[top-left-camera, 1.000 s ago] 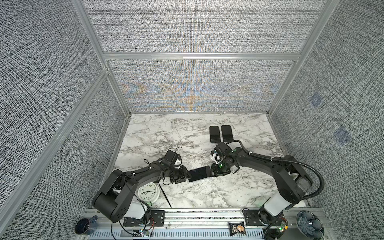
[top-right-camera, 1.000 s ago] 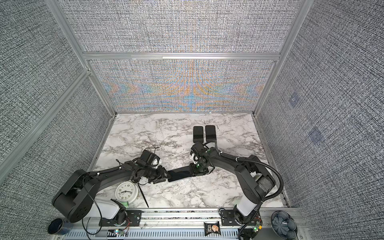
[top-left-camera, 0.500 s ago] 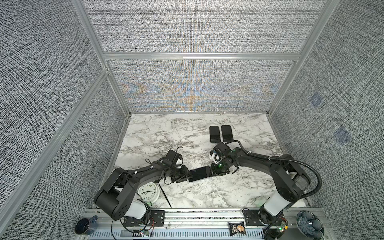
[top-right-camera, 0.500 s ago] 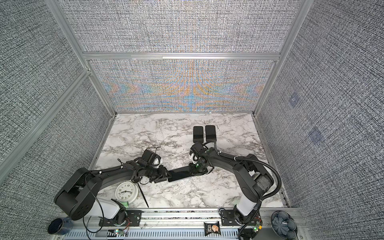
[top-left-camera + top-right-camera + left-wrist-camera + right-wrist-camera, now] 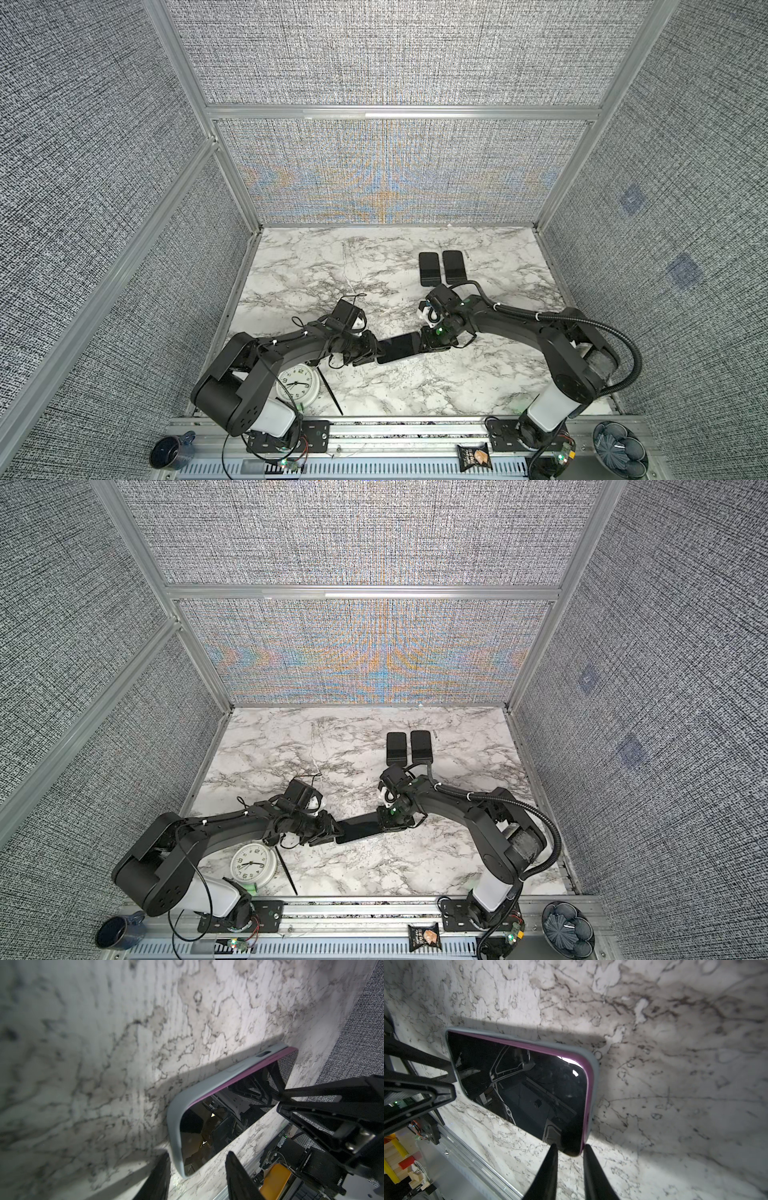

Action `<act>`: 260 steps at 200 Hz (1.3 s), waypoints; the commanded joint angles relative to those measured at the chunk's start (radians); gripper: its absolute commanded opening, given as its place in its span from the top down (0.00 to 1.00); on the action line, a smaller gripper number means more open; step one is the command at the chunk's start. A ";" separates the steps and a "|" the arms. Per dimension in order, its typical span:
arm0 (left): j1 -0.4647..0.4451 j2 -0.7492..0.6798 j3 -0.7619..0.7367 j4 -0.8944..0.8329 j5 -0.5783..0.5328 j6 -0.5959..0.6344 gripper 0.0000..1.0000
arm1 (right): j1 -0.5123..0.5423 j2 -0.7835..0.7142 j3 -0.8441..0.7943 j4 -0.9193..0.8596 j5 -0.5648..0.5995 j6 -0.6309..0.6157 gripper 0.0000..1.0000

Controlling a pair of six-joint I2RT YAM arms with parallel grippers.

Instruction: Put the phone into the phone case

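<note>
A dark-screened phone [image 5: 401, 347] with a purple rim lies partly in a grey-blue phone case [image 5: 174, 1122] on the marble table, between both arms. In the wrist views the phone's purple edge [image 5: 587, 1088] stands proud of the case [image 5: 593, 1084] along one long side. My left gripper [image 5: 197, 1154] is open, its fingers straddling the case's near corner with a gap on the screen side. My right gripper [image 5: 570, 1146] is at the opposite end, its two fingertips closing around the phone's corner but not yet pinched on it. Both top views show the left gripper [image 5: 338, 833] and right gripper [image 5: 382, 827] at the phone's [image 5: 359, 831] ends.
Two black slabs [image 5: 429, 268] [image 5: 454, 265] lie side by side behind the right arm. A white clock [image 5: 297, 384] and a thin black stick [image 5: 330, 390] sit by the left arm. On the front rail are a mug [image 5: 170, 451], a snack packet [image 5: 473, 457] and a dark bowl [image 5: 619, 451].
My right gripper's fingers have drawn closer together around the phone's end. The left gripper and the phone have hardly moved.
</note>
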 commanded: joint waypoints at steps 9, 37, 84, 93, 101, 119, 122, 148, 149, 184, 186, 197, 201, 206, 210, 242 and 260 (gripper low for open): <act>-0.001 0.009 0.004 0.021 -0.001 0.006 0.55 | 0.004 0.003 0.009 -0.005 -0.009 0.001 0.76; 0.000 0.019 0.006 0.027 0.002 0.006 0.55 | 0.007 0.008 0.008 -0.001 -0.012 0.003 0.78; 0.000 0.026 0.006 0.036 0.005 0.006 0.55 | 0.012 0.009 0.007 0.005 -0.018 0.008 0.79; -0.001 0.027 0.005 0.036 0.005 0.006 0.55 | 0.013 0.011 0.009 0.005 -0.018 0.007 0.80; 0.000 0.027 0.006 0.037 0.005 0.006 0.55 | 0.013 0.012 0.008 0.006 -0.019 0.008 0.81; -0.001 0.030 0.004 0.039 0.007 0.006 0.55 | 0.014 0.014 0.009 0.009 -0.021 0.009 0.82; 0.000 0.030 0.004 0.040 0.007 0.007 0.55 | 0.014 0.013 0.011 0.009 -0.022 0.009 0.82; -0.001 0.030 0.004 0.040 0.007 0.007 0.55 | 0.018 0.018 0.011 0.014 -0.026 0.010 0.83; -0.001 0.030 0.004 0.040 0.007 0.006 0.55 | 0.019 0.018 0.012 0.015 -0.026 0.011 0.83; -0.001 0.032 0.007 0.041 0.008 0.006 0.55 | 0.024 0.027 0.012 0.024 -0.032 0.014 0.85; 0.000 0.031 0.007 0.040 0.008 0.006 0.55 | 0.024 0.029 0.012 0.025 -0.032 0.015 0.85; -0.002 0.032 0.009 0.040 0.008 0.007 0.55 | 0.026 0.030 0.012 0.025 -0.033 0.016 0.85; -0.001 0.033 0.009 0.040 0.008 0.007 0.55 | 0.026 0.031 0.012 0.027 -0.033 0.015 0.86; -0.001 0.032 0.009 0.040 0.008 0.007 0.55 | 0.028 0.032 0.012 0.028 -0.033 0.014 0.86; -0.001 0.032 0.009 0.041 0.008 0.008 0.55 | 0.028 0.032 0.012 0.029 -0.032 0.015 0.86; -0.001 0.036 0.011 0.040 0.009 0.007 0.56 | 0.033 0.039 0.010 0.038 -0.037 0.020 0.86; -0.001 0.037 0.012 0.042 0.010 0.007 0.56 | 0.035 0.044 0.011 0.043 -0.038 0.022 0.86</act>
